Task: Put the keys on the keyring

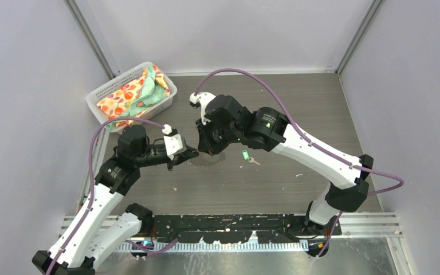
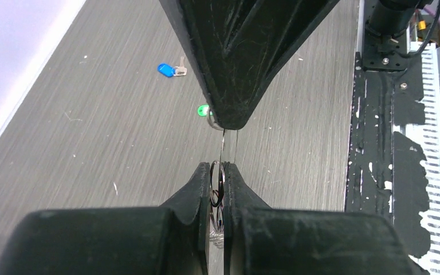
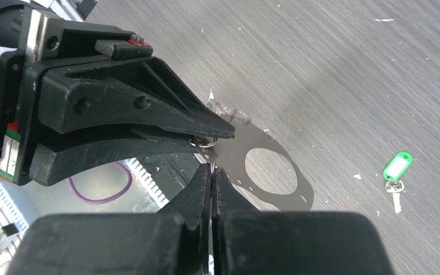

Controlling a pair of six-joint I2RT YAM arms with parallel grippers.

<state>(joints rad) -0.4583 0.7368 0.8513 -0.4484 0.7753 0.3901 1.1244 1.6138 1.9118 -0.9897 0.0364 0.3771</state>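
Observation:
The keyring (image 2: 217, 184) is a thin flat grey plate with a large hole and small wire rings at its edge, held above the table, and both grippers pinch it. My left gripper (image 2: 217, 167) is shut on its near end. My right gripper (image 3: 212, 170) is shut on the keyring from the opposite side. In the top view the left gripper (image 1: 190, 152) and right gripper (image 1: 204, 148) meet tip to tip at mid-table. The green-tagged key (image 3: 398, 167) lies flat on the table to the right of the grippers (image 1: 245, 154). The blue-tagged key (image 2: 165, 70) lies farther off on the table; the right arm hides it from the top view.
A white mesh basket (image 1: 114, 79) holding patterned cloths stands at the back left corner. Grey walls close the table on three sides. A black rail (image 1: 235, 226) runs along the near edge between the arm bases.

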